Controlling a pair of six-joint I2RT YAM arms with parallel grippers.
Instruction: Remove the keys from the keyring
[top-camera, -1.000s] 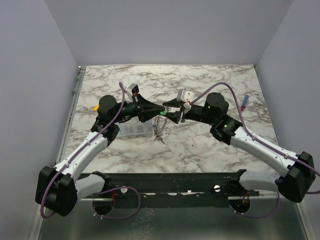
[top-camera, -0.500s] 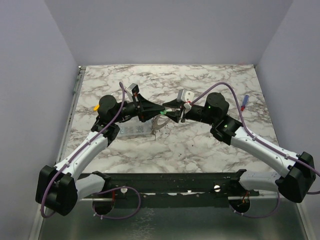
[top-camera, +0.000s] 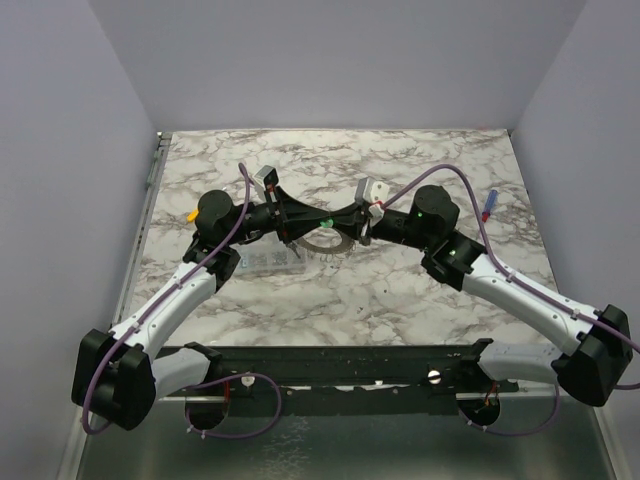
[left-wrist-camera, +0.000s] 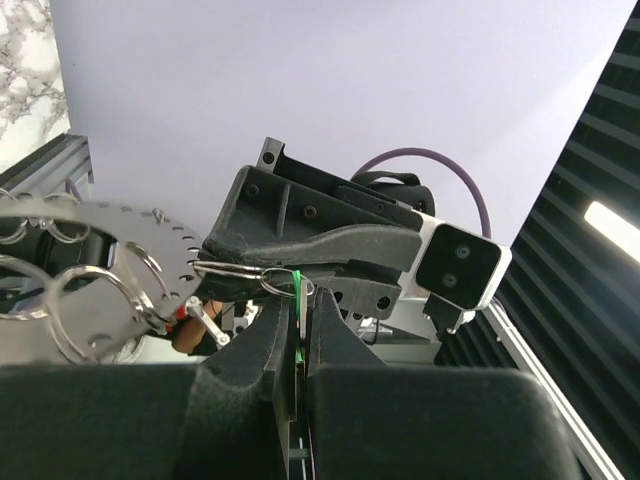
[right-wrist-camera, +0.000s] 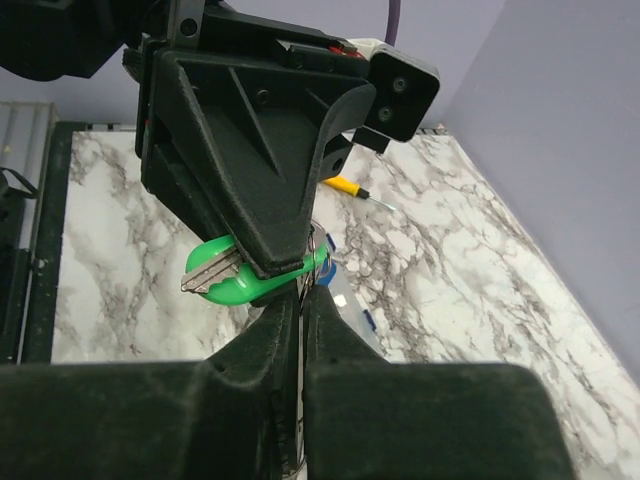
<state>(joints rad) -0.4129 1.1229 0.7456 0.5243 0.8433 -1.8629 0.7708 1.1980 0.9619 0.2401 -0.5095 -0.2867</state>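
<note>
My left gripper (top-camera: 317, 221) and right gripper (top-camera: 339, 226) meet tip to tip above the table's middle. The left gripper (left-wrist-camera: 300, 302) is shut on the green-headed key (left-wrist-camera: 297, 284), seen edge-on between its pads. From the right wrist the same key (right-wrist-camera: 225, 281) sticks out under the left fingers (right-wrist-camera: 250, 180). The right gripper (right-wrist-camera: 303, 292) is shut on thin grey metal, the keyring's rim. The keyring (left-wrist-camera: 105, 245), a flat perforated grey plate carrying small wire loops, spreads to the left. From above the keyring (top-camera: 322, 243) shows as an arc under the grippers. Other keys hang from the keyring by the left gripper.
A clear compartment box (top-camera: 262, 260) lies on the marble under the left wrist. An orange-handled screwdriver (top-camera: 190, 214) lies by the left edge, and a blue-and-red pen (top-camera: 489, 205) at the right. Purple walls enclose three sides.
The right gripper has shut. The keyring, which hung down with keys dangling, has swung up to lie flatter under the grippers.
</note>
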